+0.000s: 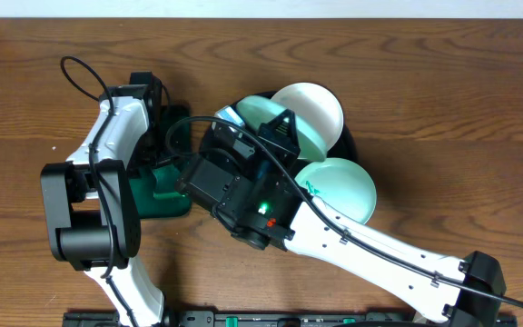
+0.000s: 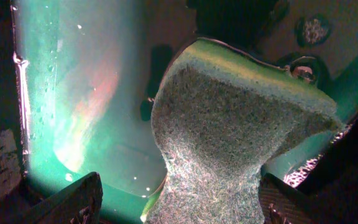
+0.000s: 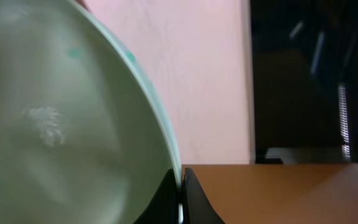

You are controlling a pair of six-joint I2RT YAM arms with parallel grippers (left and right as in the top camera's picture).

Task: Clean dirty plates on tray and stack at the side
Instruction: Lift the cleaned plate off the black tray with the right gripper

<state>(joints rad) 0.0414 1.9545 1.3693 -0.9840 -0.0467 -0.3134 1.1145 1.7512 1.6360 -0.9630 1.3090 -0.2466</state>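
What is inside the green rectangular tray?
A sponge, rough scouring face showing, sits in the green tray. From overhead, the left arm covers much of it, hiding anything else.

The glossy black tray is mostly covered, with only its raised rim showing. A white plate sits at its 1 o'clock and a pale green plate at 4 o'clock. At 11 o'clock a tilted plate, green-tinged with teal flecks, has its rim pinched in the right gripper.
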